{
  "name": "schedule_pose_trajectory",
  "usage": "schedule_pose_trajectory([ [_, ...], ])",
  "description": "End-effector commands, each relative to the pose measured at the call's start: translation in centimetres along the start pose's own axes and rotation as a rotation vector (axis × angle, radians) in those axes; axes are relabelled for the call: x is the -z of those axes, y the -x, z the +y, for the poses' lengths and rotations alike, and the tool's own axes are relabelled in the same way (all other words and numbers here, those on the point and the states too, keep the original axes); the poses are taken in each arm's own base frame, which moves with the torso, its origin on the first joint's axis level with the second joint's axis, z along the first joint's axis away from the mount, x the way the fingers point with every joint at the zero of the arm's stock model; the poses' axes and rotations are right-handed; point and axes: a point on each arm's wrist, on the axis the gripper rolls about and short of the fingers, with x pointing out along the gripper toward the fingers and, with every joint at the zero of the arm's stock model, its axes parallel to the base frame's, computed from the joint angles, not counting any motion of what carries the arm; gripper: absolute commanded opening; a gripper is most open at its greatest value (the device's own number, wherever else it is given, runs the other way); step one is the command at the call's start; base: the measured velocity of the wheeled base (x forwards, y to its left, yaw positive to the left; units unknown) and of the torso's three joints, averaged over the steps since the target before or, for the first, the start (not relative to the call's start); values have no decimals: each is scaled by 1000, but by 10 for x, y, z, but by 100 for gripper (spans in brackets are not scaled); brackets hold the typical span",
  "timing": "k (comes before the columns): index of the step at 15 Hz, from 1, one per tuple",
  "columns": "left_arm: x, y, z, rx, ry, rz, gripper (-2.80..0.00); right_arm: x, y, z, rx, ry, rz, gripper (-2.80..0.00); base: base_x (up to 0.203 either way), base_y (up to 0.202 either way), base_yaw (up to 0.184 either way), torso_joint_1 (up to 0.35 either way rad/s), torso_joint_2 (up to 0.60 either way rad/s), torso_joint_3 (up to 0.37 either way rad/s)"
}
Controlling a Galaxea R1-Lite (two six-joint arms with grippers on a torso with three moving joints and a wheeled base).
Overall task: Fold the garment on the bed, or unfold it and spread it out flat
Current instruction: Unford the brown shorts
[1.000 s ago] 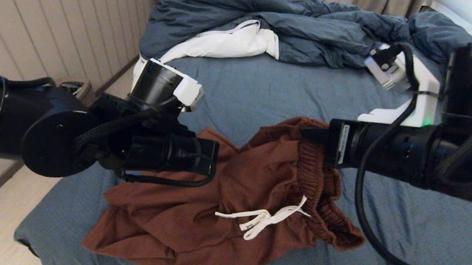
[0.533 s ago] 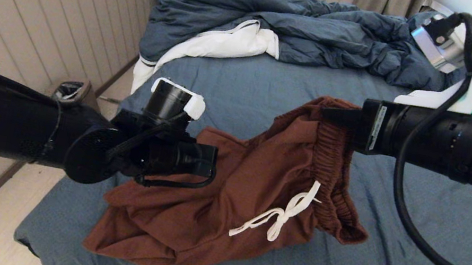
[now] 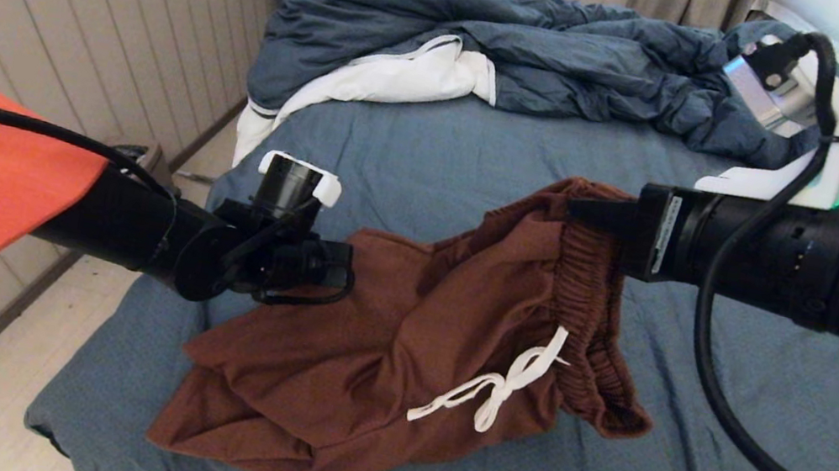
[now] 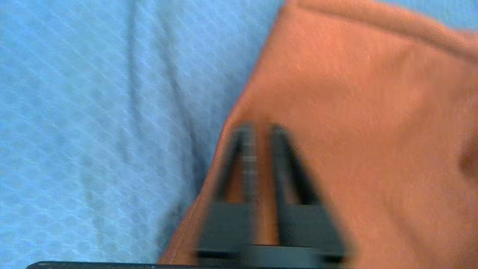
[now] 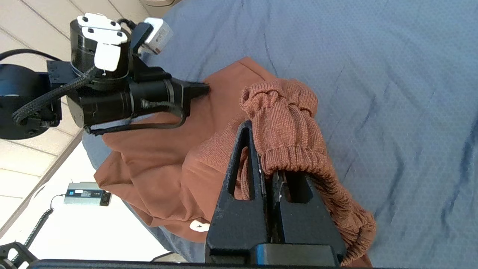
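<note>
So rust-brown knit shorts (image 3: 400, 352) lie on the slate-blue bed sheet (image 3: 740, 409), long axis running from the leg hems beside the left gripper (image 4: 260, 129) up to the gathered waistband (image 5: 289, 127) at the right gripper (image 5: 261, 149). Right gripper fingers clamped tight on the waistband, lifting that end off the sheet; white drawstring (image 3: 497, 385) hangs below the grip. Left gripper fingers slightly parted over a leg edge, cloth showing through the gap, hold unclear. Rumpled dark blue duvet with white lining (image 3: 501, 53) bunched well beyond both grippers. Small grey box with cable (image 5: 87, 194) on the floor beside the bed, below the left arm.
</note>
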Motion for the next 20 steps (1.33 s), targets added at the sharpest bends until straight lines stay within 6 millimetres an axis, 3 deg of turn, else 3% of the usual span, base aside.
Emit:
schedule_pose_trajectory([
  [1,-3,-2,1,-12,8,-24,0,1,-1,0,-1,-1,4,-280,0,0,0,0,0,0],
  [5,-9,4,0,-5,12,-43,0,2,-3,0,-1,0,10,-280,0,0,0,0,0,0],
  [11,8,-12,3,-19,0,12,0,3,-5,0,1,0,16,-280,0,0,0,0,0,0],
  [12,9,-13,4,-19,-2,16,-110,3,-5,0,1,0,16,-280,0,0,0,0,0,0],
  [13,9,-12,3,-17,-1,16,-280,4,-6,0,2,0,18,-280,0,0,0,0,0,0],
  [20,3,10,-6,26,-4,-4,-280,6,-9,-2,8,-1,28,-280,0,0,0,0,0,0],
])
